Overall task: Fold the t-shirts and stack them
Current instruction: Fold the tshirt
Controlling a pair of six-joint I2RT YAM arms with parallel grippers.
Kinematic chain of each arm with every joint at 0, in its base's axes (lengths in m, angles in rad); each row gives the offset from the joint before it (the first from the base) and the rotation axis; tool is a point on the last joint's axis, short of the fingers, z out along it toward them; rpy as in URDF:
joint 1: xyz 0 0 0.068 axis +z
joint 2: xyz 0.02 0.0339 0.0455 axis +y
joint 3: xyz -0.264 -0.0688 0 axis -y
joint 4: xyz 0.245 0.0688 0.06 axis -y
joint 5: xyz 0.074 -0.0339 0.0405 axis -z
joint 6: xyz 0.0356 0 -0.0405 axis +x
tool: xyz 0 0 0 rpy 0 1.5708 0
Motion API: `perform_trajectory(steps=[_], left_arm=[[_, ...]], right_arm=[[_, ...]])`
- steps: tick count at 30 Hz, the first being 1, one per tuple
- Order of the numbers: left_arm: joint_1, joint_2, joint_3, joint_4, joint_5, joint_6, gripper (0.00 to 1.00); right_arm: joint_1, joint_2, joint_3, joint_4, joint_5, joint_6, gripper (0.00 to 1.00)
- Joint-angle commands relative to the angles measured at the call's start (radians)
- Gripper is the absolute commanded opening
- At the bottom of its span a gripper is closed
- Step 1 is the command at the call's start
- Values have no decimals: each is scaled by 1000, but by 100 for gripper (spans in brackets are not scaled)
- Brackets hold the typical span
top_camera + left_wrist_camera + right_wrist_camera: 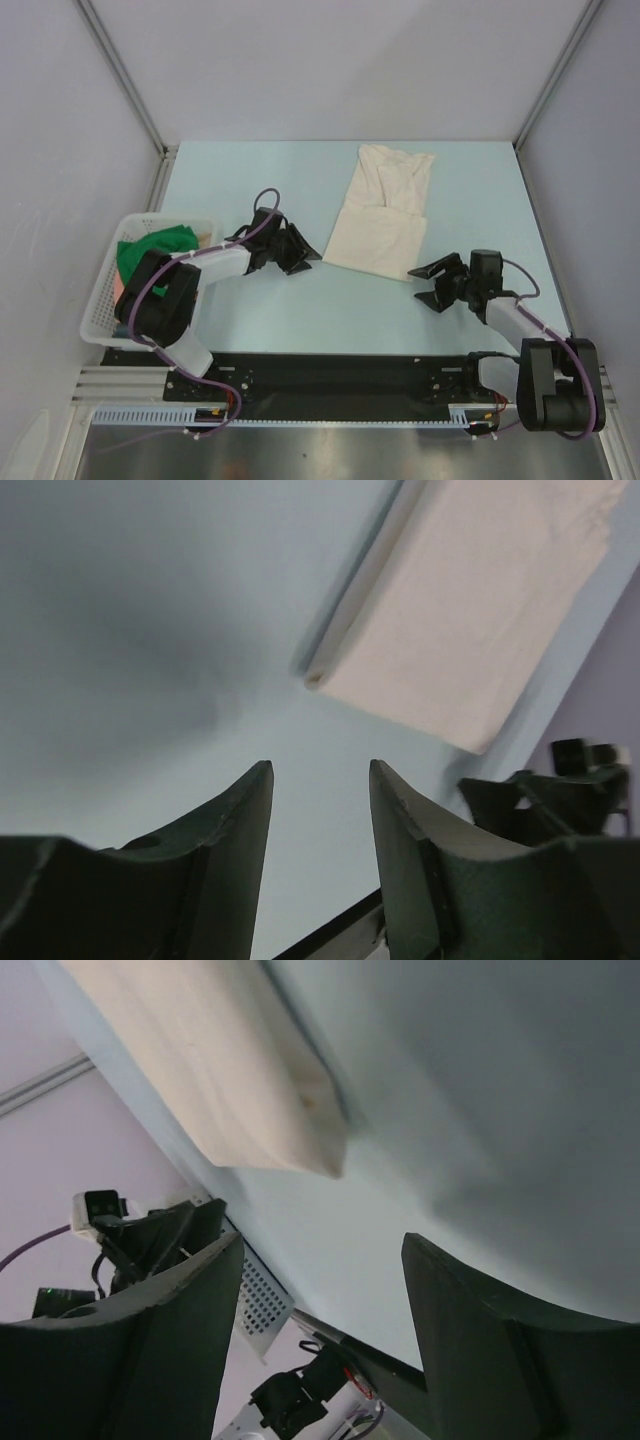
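**Three Cameras, One Table**

The top camera sits high up on the near side and looks down on the whole table from far off. The left wrist camera rides low, right behind the left gripper, and looks to the right across the tabletop. The right wrist camera sits the same way behind the right gripper and looks left. All three see the cream shirt — each wrist view shows both near corners, plus the other gripper.

1 cream t-shirt, 1 green t-shirt, 1 white basket, 2 arms: left arm, right arm
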Motion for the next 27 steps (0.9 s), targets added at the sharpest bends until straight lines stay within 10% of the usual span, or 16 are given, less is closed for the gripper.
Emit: perform_trajectory(steps=[1,27], left_arm=[[-14,-9,2,175,11,-157,49],[-39,143,-32,166,-46,-347,46]], right_arm=[[67,-1,-54,145,69,154,70],[137,226,-47,346,221,247,51]])
